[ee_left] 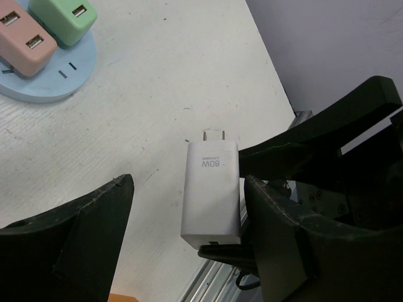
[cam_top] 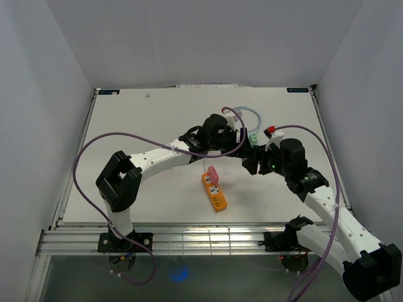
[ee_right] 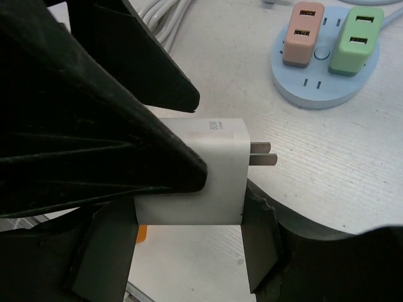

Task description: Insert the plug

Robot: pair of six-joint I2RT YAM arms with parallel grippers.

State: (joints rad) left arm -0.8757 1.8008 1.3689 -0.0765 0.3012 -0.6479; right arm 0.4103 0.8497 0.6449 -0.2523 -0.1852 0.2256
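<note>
**Left to right:** The left gripper (ee_left: 189, 189) stands wide around the white charger (ee_left: 211, 192). One finger is well clear of the charger's left face and the other is just beside its right edge. The right gripper (ee_right: 189, 211) clamps the charger by its ends and holds it off the table, with the prongs (ee_right: 263, 154) pointing toward the round blue hub (ee_right: 315, 94).

This looks like a hand-over. To do it well, close the left jaws squarely on the flat faces and well back from the prongs. Let the right gripper go only once that grip is firm, and hold the body level so the prongs line up with a free slot.

- **Top view:** Only here do you see both arms meeting mid-table, and the orange power strip (cam_top: 215, 192) nearer the bases with a pink block at its far end.
- **Left wrist view:** Only this view shows the open gap at the left finger.
- **Right wrist view:** Only here do you see the right fingers pressed on both ends of the charger.
</note>
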